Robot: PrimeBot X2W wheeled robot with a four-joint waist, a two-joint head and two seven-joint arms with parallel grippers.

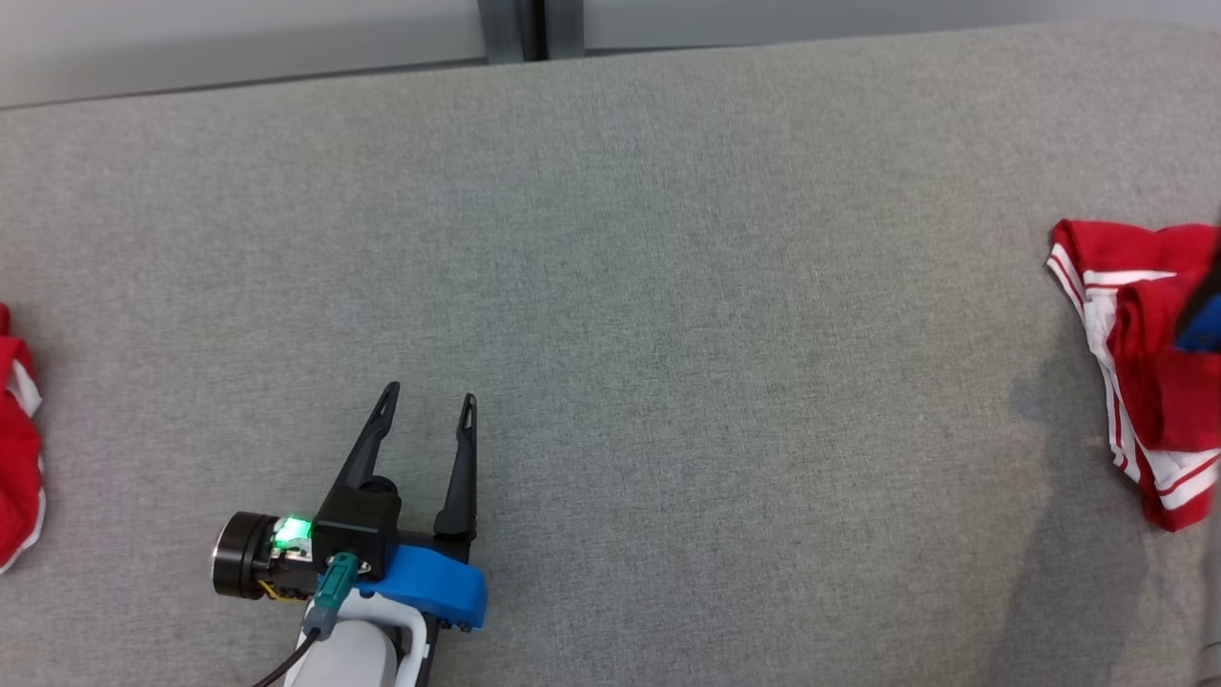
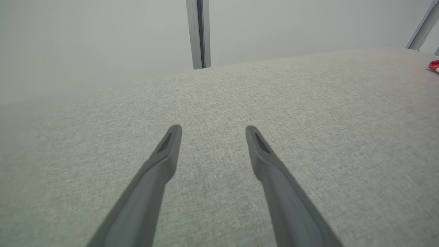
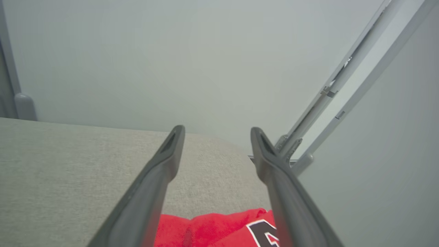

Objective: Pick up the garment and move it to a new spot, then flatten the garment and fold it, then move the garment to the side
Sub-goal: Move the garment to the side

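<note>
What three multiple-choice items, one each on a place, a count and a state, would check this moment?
1. The left gripper is over: A a red garment; B the bare grey table; C the table's far edge.
2. How many red garments show in the head view? A one; B two; C three.
3. The right gripper is: A shut on cloth; B shut, empty; C open.
Key: B, grey fabric shows between its fingers; B, the right garment lies at one side edge and the left garment at the other; C, its fingers stand apart above the right garment.
</note>
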